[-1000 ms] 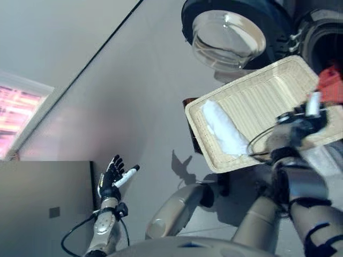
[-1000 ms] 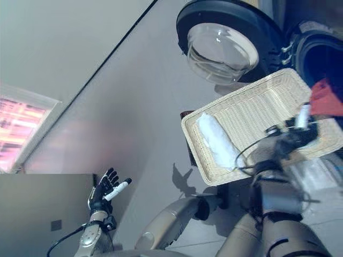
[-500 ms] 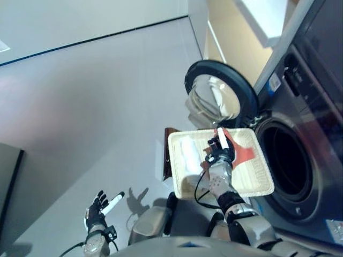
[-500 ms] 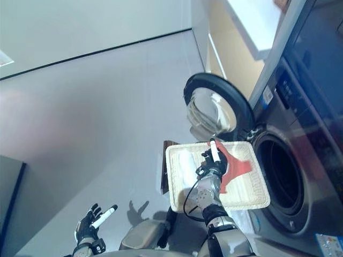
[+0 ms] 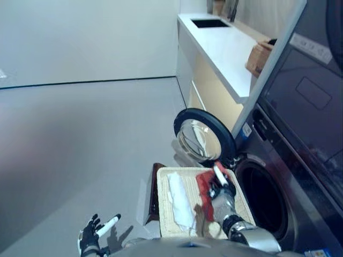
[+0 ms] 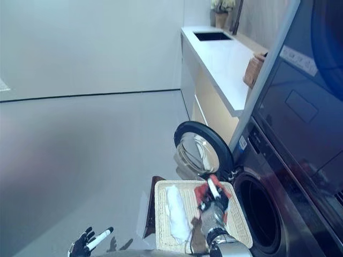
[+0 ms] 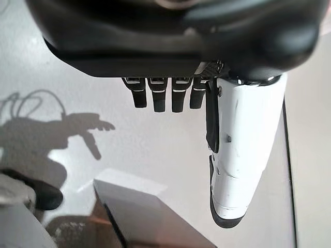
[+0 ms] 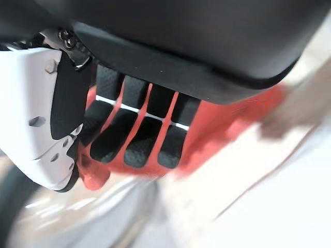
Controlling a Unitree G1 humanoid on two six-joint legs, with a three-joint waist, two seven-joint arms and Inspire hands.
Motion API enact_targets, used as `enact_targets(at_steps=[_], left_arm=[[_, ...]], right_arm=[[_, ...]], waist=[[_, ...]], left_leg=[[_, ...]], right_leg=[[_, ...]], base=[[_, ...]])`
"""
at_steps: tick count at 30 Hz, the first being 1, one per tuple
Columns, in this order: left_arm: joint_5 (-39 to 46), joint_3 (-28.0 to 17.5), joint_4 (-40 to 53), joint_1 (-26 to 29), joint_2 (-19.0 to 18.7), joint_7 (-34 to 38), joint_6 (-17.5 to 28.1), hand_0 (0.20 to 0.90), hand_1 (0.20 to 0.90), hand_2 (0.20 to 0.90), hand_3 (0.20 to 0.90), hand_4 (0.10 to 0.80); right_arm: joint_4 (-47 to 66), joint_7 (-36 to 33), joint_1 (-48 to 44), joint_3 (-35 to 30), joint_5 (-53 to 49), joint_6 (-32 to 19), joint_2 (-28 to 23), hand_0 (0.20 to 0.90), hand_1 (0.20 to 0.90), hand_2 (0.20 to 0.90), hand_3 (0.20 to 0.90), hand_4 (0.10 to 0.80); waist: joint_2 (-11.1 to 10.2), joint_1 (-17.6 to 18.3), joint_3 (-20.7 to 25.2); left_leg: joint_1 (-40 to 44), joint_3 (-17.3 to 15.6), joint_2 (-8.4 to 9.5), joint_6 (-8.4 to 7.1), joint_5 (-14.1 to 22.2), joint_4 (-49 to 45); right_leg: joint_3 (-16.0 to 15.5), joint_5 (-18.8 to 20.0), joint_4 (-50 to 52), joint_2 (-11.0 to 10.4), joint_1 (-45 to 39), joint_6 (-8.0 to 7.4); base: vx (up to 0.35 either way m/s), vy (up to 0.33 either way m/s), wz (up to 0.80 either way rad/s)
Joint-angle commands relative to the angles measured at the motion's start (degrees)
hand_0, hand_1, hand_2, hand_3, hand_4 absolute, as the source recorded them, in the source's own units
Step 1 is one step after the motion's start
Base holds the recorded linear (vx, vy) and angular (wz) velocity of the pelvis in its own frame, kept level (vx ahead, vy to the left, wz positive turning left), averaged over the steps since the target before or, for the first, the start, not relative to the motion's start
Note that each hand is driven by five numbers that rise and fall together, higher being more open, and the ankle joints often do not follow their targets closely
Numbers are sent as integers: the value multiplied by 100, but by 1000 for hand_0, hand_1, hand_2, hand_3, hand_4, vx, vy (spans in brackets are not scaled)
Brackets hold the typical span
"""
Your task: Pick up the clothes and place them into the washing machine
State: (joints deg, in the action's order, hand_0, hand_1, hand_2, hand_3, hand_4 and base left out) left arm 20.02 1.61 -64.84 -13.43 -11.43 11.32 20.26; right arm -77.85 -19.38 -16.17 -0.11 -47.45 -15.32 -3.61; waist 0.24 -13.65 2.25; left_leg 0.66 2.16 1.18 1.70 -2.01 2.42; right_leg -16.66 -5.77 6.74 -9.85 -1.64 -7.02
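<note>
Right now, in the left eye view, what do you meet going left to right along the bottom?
Left hand → white cloth in the wicker basket → red cloth → right hand → washing machine drum opening.

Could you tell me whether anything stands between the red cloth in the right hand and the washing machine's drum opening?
Nothing visible does. The right hand grips the red cloth over the wicker tray, the drum opening lies just beside it, and the round door is swung open, away from the path.
</note>
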Motion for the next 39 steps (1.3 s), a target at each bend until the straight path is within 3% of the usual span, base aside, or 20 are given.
enact_targets(at_steps=[1, 5, 11, 15, 17, 18, 20, 22, 25, 31, 39], left_arm=[[-268, -126, -8, 194, -420, -17, 157, 900, 900, 900, 900, 800], [-391, -105, 66, 161, -400, -204, 83, 900, 900, 900, 900, 800], [-262, -122, -28, 208, -333, -356, 90, 900, 900, 900, 900, 800], [-95, -227, -160, 187, -334, -323, 141, 900, 900, 900, 900, 800], [84, -286, -259, 191, -305, -282, 183, 900, 900, 900, 900, 800], [84, -292, -261, 194, -302, -282, 184, 900, 900, 900, 900, 800], [93, -294, -200, 252, -305, -253, 194, 900, 900, 900, 900, 800], [-24, -242, -16, 348, -351, -163, 249, 900, 900, 900, 900, 800], [-148, -70, 318, 581, -419, -59, 277, 900, 900, 900, 900, 800], [-89, 235, 979, 1073, -514, 51, 304, 900, 900, 900, 900, 800], [47, 457, 1530, 1267, -460, 209, 366, 900, 900, 900, 900, 800]], right_arm=[[-235, -15, -602, -134, 356, -15, -434, 900, 900, 900, 900, 800], [-796, 112, -507, -309, 385, 148, -660, 900, 900, 900, 900, 800], [-468, 361, -330, 34, 689, 148, -489, 900, 900, 900, 900, 800], [299, 289, -325, 739, 1874, 273, -480, 900, 900, 900, 900, 800], [694, -190, -659, 1563, 3823, 610, -772, 900, 900, 900, 900, 800], [699, -196, -662, 1564, 3833, 617, -769, 900, 900, 900, 900, 800], [723, -393, -825, 1938, 4787, 848, -958, 900, 900, 900, 900, 800], [575, -616, -1079, 2343, 5791, 1145, -1147, 900, 900, 900, 900, 800], [35, -931, -1560, 2645, 6410, 1418, -1282, 900, 900, 900, 900, 800], [-679, -1035, -2461, 2875, 6680, 1670, -1642, 900, 900, 900, 900, 800], [-1101, -1251, -3108, 2836, 6527, 1814, -2189, 900, 900, 900, 900, 800]], waist=[[-54, -238, 34], [-61, -273, 102], [-137, -204, 151], [-208, -90, 131], [-281, 28, 18], [-279, 34, 13], [-298, 31, -91], [-311, -45, -328], [-283, -185, -790], [9, -251, -1620], [223, -272, -1952]], left_leg=[[-291, -29, 167, -327, -197, 138], [-276, -8, 171, -320, -166, 154], [-317, -46, 139, -323, -147, 111], [-356, -93, 99, -333, -153, 79], [-439, -107, 54, -339, -157, 23], [-438, -105, 54, -339, -154, 20], [-515, -77, 34, -332, -158, -19], [-709, 17, 34, -329, -173, -131], [-1143, 210, 89, -336, -212, -420], [-2132, 387, 173, -336, -163, -1282], [-3168, 221, 203, -303, -76, -1952]], right_leg=[[-22, 355, -583, -51, -422, -44], [-16, 408, -677, -50, -453, -61], [57, 473, -702, -34, -384, -57], [126, 484, -683, -2, -316, -41], [187, 483, -625, 41, -205, -25], [186, 478, -620, 41, -205, -25], [162, 458, -568, 60, -147, -11], [65, 431, -470, 73, -32, 21], [-132, 383, -232, 75, 273, 96], [-202, 233, 690, -82, 1219, 273], [43, 92, 1546, -163, 2426, 414]], base=[[52, -14, -1], [56, -6, 3], [8, -4, 1], [-6, -20, -7], [-37, -39, -8], [-48, -34, -8], [-75, -37, -5], [-168, -82, 9], [-270, -96, 26], [-252, -7, 27], [-126, 46, -1]])
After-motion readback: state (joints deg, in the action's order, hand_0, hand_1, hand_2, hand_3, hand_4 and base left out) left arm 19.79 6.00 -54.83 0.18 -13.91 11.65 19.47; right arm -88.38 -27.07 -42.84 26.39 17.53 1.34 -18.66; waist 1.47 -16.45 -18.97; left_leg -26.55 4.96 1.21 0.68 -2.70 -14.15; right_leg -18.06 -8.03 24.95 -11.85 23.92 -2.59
